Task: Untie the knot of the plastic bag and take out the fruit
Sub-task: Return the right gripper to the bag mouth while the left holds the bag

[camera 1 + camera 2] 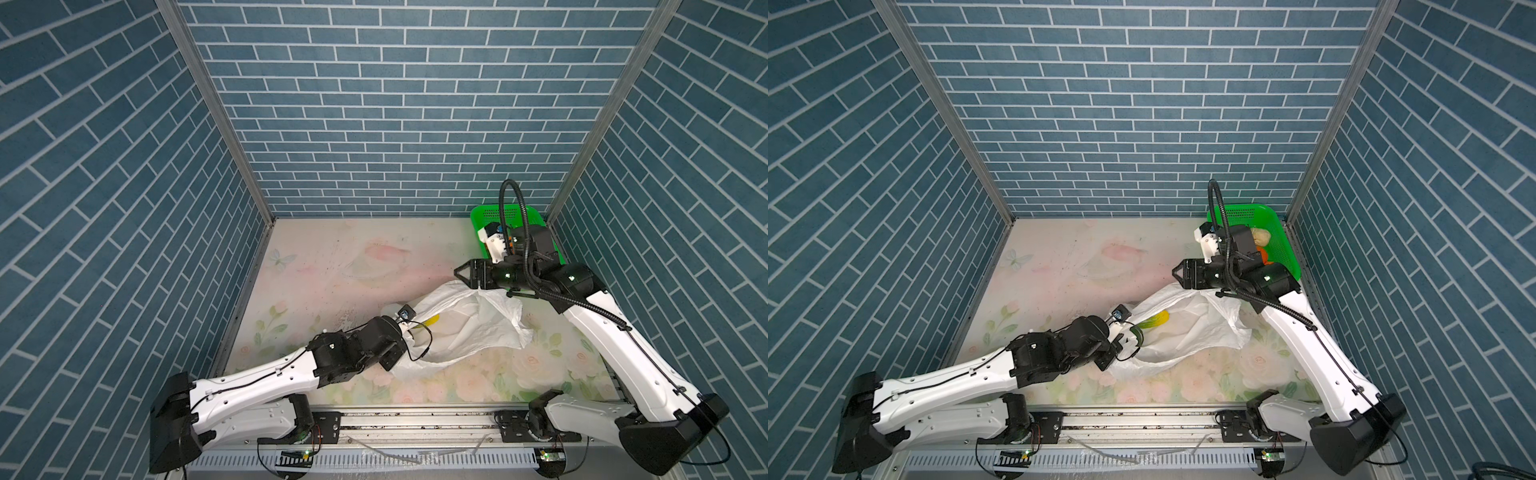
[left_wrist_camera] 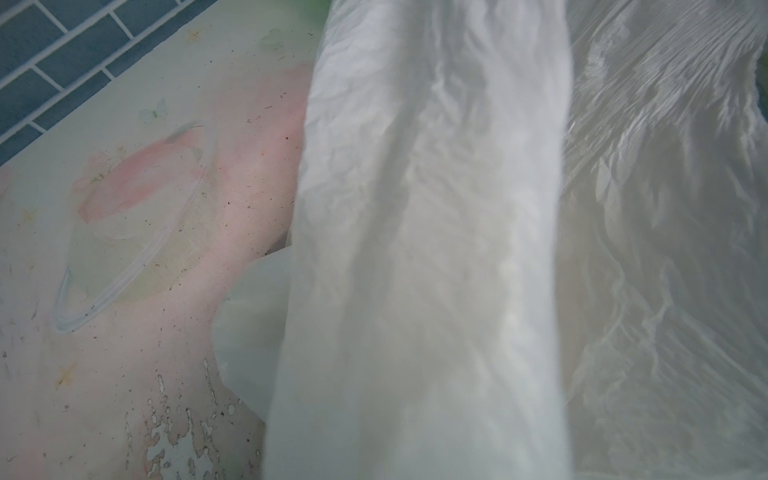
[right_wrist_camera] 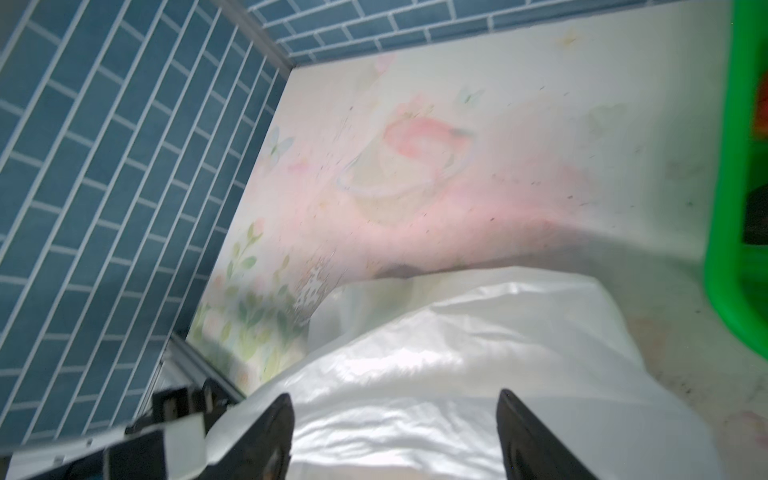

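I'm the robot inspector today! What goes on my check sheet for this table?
Surface: flowery mat, speckled and scuffed.
Job's things: plastic bag lies open, no knot seen; a yellow fruit shows at its mouth; a pale fruit and an orange fruit sit in the green basket.
Clutter: loose thin strips on the front rail.
Grippers: left gripper shut, hidden inside the bag; right gripper open over the bag's edge.
Cables: black hose loops over the right arm; thin wire hangs at the left wrist.
Surroundings: blue brick-pattern walls.
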